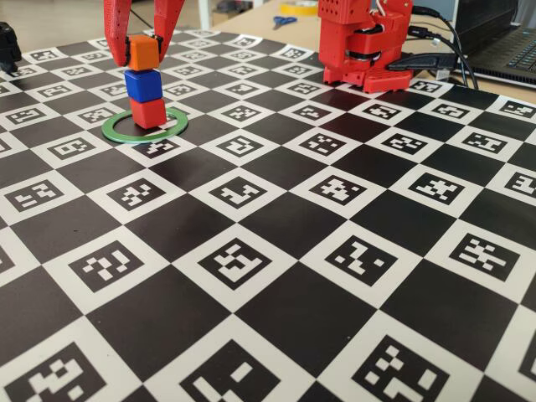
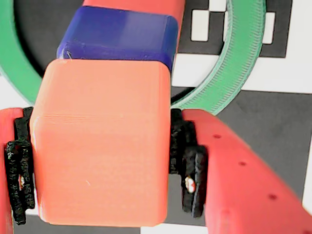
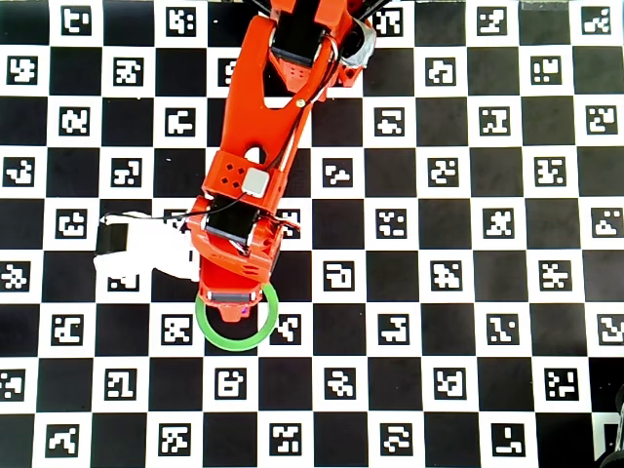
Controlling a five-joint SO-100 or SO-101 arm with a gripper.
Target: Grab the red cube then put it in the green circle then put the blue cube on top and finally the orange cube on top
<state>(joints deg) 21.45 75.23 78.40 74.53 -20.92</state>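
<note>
Inside the green circle [image 1: 172, 127] the red cube [image 1: 148, 113] stands on the board, with the blue cube [image 1: 142, 85] on it and the orange cube [image 1: 143, 52] on top, set slightly off to one side. My gripper [image 1: 141, 57] comes down from above and is shut on the orange cube [image 2: 100, 146], black pads [image 2: 187, 161] pressed on both sides. The wrist view shows the blue cube [image 2: 122, 34] under it, a strip of the red cube [image 2: 131, 5] and the green circle [image 2: 239, 63]. In the overhead view the gripper [image 3: 234, 300] hides the cubes over the green circle [image 3: 265, 327].
The red arm base [image 1: 364, 46] stands at the back right of the checkered marker board [image 1: 276, 251]. Behind it lie a laptop [image 1: 502, 42], cables, blue scissors [image 1: 283, 21] and a yellow tape roll [image 1: 299, 7]. A black object [image 1: 7, 46] sits at the far left edge.
</note>
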